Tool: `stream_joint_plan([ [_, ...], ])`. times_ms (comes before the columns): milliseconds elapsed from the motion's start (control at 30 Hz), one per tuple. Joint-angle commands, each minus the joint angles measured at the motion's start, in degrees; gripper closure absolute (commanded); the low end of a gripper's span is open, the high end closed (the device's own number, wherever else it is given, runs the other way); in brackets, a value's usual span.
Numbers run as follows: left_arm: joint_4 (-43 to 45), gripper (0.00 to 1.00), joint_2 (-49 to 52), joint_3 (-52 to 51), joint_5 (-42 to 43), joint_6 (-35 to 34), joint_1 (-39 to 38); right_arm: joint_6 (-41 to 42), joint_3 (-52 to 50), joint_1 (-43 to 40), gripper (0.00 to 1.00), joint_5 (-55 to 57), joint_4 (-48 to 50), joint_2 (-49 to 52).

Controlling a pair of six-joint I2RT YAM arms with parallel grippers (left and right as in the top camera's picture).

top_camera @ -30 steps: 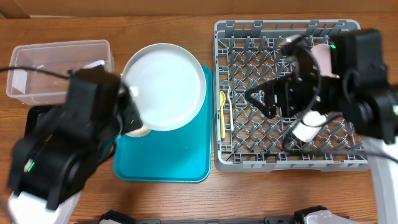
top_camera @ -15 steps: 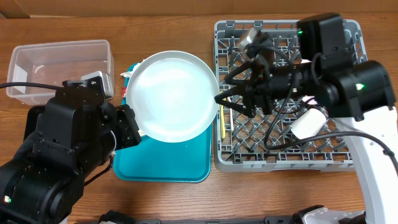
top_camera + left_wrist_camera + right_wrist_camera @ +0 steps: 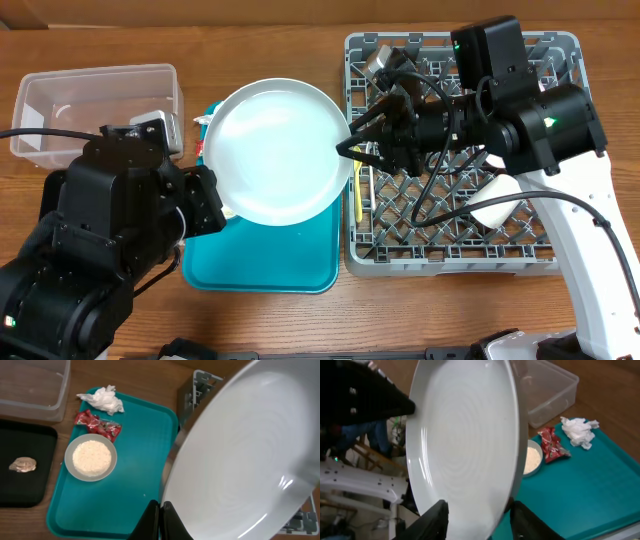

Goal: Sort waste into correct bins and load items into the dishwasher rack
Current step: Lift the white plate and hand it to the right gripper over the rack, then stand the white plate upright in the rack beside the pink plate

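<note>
My left gripper (image 3: 161,512) is shut on the lower rim of the white plate (image 3: 275,150), which is tilted in the air above the teal tray (image 3: 260,262). The right gripper (image 3: 352,150) is open with its fingers astride the plate's right rim (image 3: 465,435). On the tray lie the crumpled napkin (image 3: 102,399), the red wrapper (image 3: 97,424) and a small grey bowl (image 3: 91,457) of rice. A brown scrap (image 3: 22,464) rests in the black tray (image 3: 25,487). The dishwasher rack (image 3: 450,258) holds a white cup (image 3: 497,203) and a yellow utensil (image 3: 358,200).
The clear tub (image 3: 95,100) stands at the back left, beside the teal tray. The left arm's dark body (image 3: 100,260) covers the table's front left. The right arm reaches across the rack's back half.
The plate has risen and shifted right toward the rack in the left gripper. The right arm has swung left to the plate's rim, and its jaws have narrowed around it.
</note>
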Motion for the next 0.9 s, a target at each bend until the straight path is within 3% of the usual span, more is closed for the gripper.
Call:
stream_joint_plan([
  [0, 1.4, 0.96, -0.2, 0.9, 4.5, 1.1, -0.4, -0.5, 0.2, 1.4, 0.55, -5.0, 1.0, 0.0],
  [267, 2.3, 0.96, -0.3, 0.9, 7.2, 2.6, -0.4, -0.3, 0.2, 1.4, 0.51, -5.0, 3.3, 0.2],
  [400, 2.6, 0.96, -0.2, 0.9, 7.1, 3.1, -0.4, -0.1, 0.2, 1.4, 0.71, -5.0, 3.3, 0.2],
  [533, 2.6, 0.95, -0.2, 0.9, 6.2, 3.3, -0.4, -0.1, 0.2, 1.4, 0.82, -4.7, 3.0, 0.0],
  [600, 2.5, 0.75, -0.2, 0.9, 5.5, 3.4, -0.4, 1.6, 0.2, 1.4, 0.86, -1.8, 3.0, -0.1],
  [700, 2.4, 0.59, -0.3, 0.9, 5.3, 4.8, -0.4, 8.2, 0.3, 1.3, 0.96, 9.2, 2.9, -0.5],
  [867, 1.6, 0.48, -0.3, 0.9, 2.6, 4.7, -0.4, 15.3, 0.3, 1.0, 0.96, 23.5, 2.2, -2.6],
])
